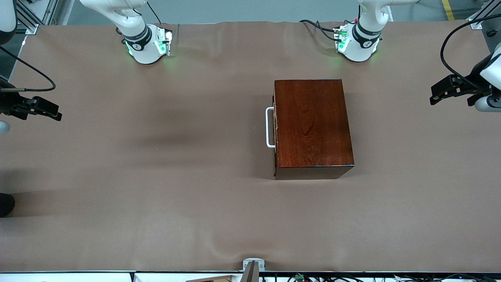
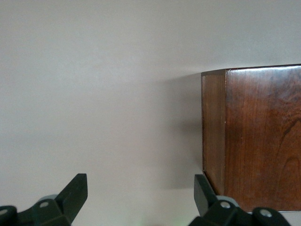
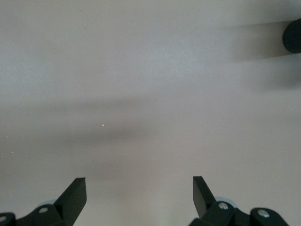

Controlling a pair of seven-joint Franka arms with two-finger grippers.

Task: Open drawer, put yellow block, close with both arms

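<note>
A glossy reddish-brown wooden box (image 1: pixel 313 125) stands on the table, toward the left arm's end. Its drawer (image 1: pixel 275 131) sits pushed in, with the white bar handle (image 1: pixel 269 127) facing the right arm's end. The yellow block is out of view. My left gripper (image 1: pixel 435 96) hovers open and empty at the left arm's end of the table; its wrist view shows the gripper (image 2: pixel 141 181) over bare cloth beside a corner of the box (image 2: pixel 258 136). My right gripper (image 1: pixel 54 113) hangs open and empty at the right arm's end, and its wrist view shows it (image 3: pixel 139 181) over bare cloth.
Brown cloth (image 1: pixel 156 176) covers the table. The arm bases (image 1: pixel 148 45) (image 1: pixel 358 43) stand along the edge farthest from the front camera. A dark rounded object (image 1: pixel 6 203) sits at the right arm's end. A small metal bracket (image 1: pixel 253 265) marks the nearest edge.
</note>
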